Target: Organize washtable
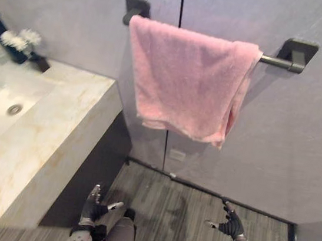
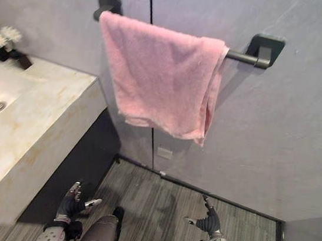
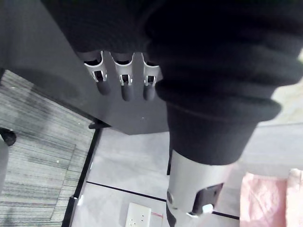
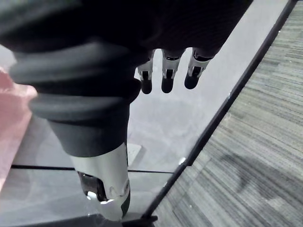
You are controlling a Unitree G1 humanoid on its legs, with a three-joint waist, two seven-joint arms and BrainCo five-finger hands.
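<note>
Grey wall panels [image 1: 300,145], marble washtable [image 1: 58,136] at left; pink towel [image 1: 184,82] hangs crooked over dark towel bar [image 1: 275,61], well above left hand [image 1: 93,206] and right hand [image 1: 229,224], both low, fingers relaxed, empty. Risk: a one-sided tug could slide the towel off onto the floor [image 1: 185,207]
</note>
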